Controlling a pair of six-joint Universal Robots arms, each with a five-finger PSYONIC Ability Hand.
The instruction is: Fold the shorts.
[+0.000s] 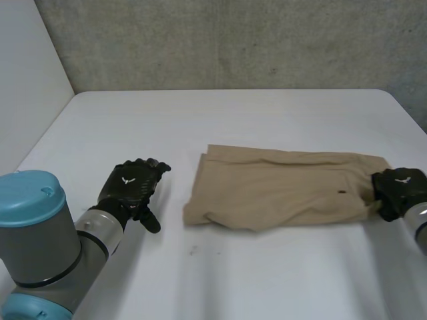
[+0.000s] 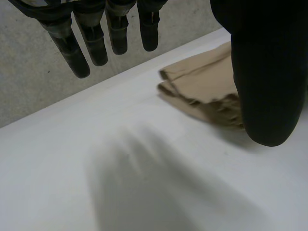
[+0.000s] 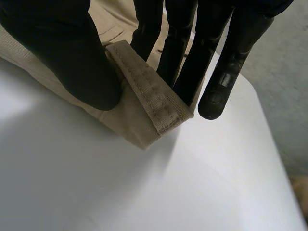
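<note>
Rough grey concrete wall [image 1: 233, 40] behind the table, with a plain white side wall [image 1: 27, 67] on the left. White table [image 1: 267, 113], matte, far corners rounded, a few faint dark specks [image 1: 193, 251] near its front edge.

Left arm [image 1: 40, 247], grey with light-blue caps, comes in over the front-left corner.

Tan shorts [image 1: 280, 190] lie flat on the right half of the table, the long way across, reaching from about the middle almost to the right edge. They are folded over: two layers show at the end nearest the left hand.

Left hand [image 1: 130, 187] hovers over the left half of the table, just beside the shorts and not touching them. Its fingers [image 2: 86, 43] are straight and slightly spread, the thumb [image 2: 267, 72] set apart, holding nothing.

Right hand [image 1: 399, 190] is at the shorts' end by the right edge. In the right wrist view a thick stitched band [image 3: 149, 101] of the cloth stands up off the table between the thumb [image 3: 62, 53] on one side and the close-set straight fingers [image 3: 221, 72] on the other, pinched there.

A small white emblem [image 1: 127, 179] is on the back of each hand, wing-like, too small to read as letters. A tiny dark spot [image 1: 342, 193] is on the shorts toward the right hand.
</note>
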